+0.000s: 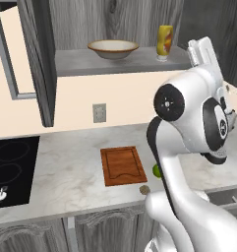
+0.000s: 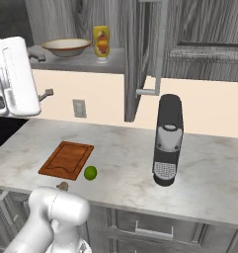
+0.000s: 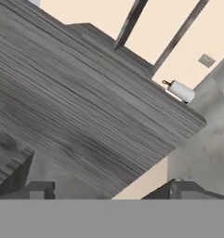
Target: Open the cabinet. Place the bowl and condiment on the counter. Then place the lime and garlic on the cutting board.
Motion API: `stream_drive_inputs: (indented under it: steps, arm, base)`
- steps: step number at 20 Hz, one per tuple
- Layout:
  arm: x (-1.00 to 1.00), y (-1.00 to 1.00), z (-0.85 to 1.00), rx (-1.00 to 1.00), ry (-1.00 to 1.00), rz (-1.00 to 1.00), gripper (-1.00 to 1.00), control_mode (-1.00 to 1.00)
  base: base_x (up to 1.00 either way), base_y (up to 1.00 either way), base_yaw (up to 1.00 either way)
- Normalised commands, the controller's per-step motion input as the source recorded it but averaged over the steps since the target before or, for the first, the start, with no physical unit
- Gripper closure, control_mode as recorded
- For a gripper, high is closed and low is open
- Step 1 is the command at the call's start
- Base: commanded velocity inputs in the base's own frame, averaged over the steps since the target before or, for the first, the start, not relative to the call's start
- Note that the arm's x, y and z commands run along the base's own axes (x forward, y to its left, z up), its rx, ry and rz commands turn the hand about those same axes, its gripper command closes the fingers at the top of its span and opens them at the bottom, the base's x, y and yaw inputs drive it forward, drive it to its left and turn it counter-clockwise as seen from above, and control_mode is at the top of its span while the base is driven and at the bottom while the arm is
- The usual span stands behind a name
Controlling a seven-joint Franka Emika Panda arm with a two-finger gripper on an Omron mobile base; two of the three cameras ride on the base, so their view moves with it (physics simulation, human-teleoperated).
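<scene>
The cabinet (image 1: pixel 39 59) stands with its doors swung open. On its shelf sit the cream bowl (image 1: pixel 113 48) (image 2: pixel 66 47) and, to its right, the yellow condiment (image 1: pixel 164 42) (image 2: pixel 101 43). Down on the counter (image 1: pixel 75 172) lies the cutting board (image 1: pixel 122 165) (image 2: pixel 67 159), bare. The lime (image 2: pixel 90 172) (image 1: pixel 156 171) rests just right of the board, and the garlic (image 2: pixel 62 186) (image 1: pixel 144 189) lies by the board's near right corner. My gripper (image 2: pixel 41 72) (image 3: pixel 113 190) is raised to shelf height, right of the condiment. It is open and empty, facing a grey wood-grain door panel (image 3: pixel 85 102).
A black cooktop (image 1: pixel 12 167) fills the counter's left end. A dark coffee machine (image 2: pixel 167 141) stands on the right part of the counter. A wall outlet (image 1: pixel 99 112) sits above the board. The right cabinet door (image 2: pixel 142 49) juts out over the counter.
</scene>
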Motion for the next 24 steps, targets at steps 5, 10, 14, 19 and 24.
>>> stream_drive_inputs:
  steps: [5, 10, 14, 19, 24]
  arm:
    - [0.01, 0.0, 0.32, -0.1, 0.26, 0.01, -1.0, -1.0]
    - [0.15, 0.0, 0.0, -0.15, 0.23, 0.01, -1.0, -1.0]
    - [0.26, 0.0, -0.04, -0.11, 0.15, 0.06, -1.0, -1.0]
    - [0.3, 0.0, -0.11, -0.07, 0.07, 0.07, -1.0, -1.0]
    - [0.21, 0.0, -0.1, -0.03, 0.01, 0.07, -1.0, -1.0]
  base:
    - [0.0, 0.0, 0.0]
    - [0.0, 0.0, 0.0]
    - [0.0, 0.0, 0.0]
    - [0.0, 0.0, 0.0]
    - [0.0, 0.0, 0.0]
